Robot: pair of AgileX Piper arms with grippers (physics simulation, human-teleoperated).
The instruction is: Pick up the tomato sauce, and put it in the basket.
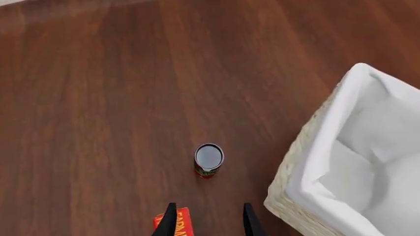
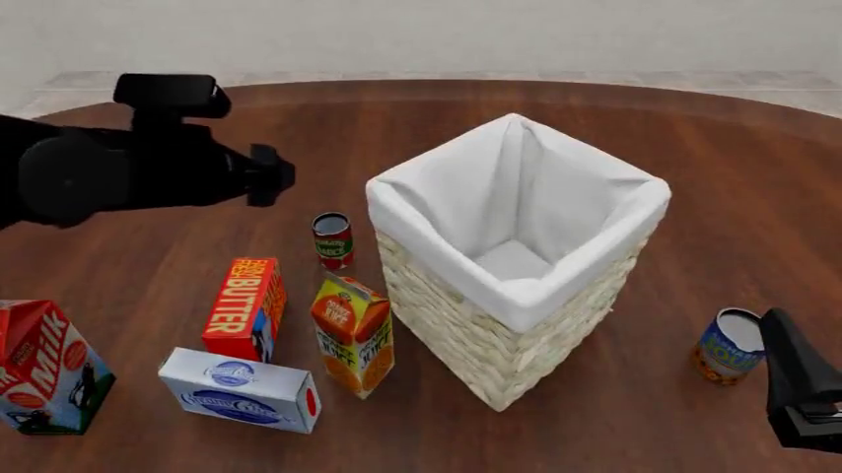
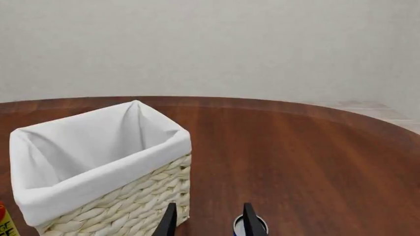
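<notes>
The tomato sauce (image 2: 331,239) is a small red can with a silver top, standing upright on the table left of the basket (image 2: 579,286). In the left wrist view the can (image 1: 208,160) stands ahead of my left gripper (image 1: 208,223), which is open, empty and above it. The basket (image 1: 341,162) stands beside the can, a short gap away. In the front view my left gripper (image 2: 270,177) hovers up and left of the can. My right gripper (image 3: 208,221) is open and empty, low by the basket's (image 3: 98,157) right side.
A butter box (image 2: 245,307), a juice carton (image 2: 353,333), a milk carton (image 2: 39,365) and a white-and-blue box (image 2: 240,389) stand at the front left. A blue-and-orange can (image 2: 728,345) stands at the front right, by my right arm (image 2: 803,394).
</notes>
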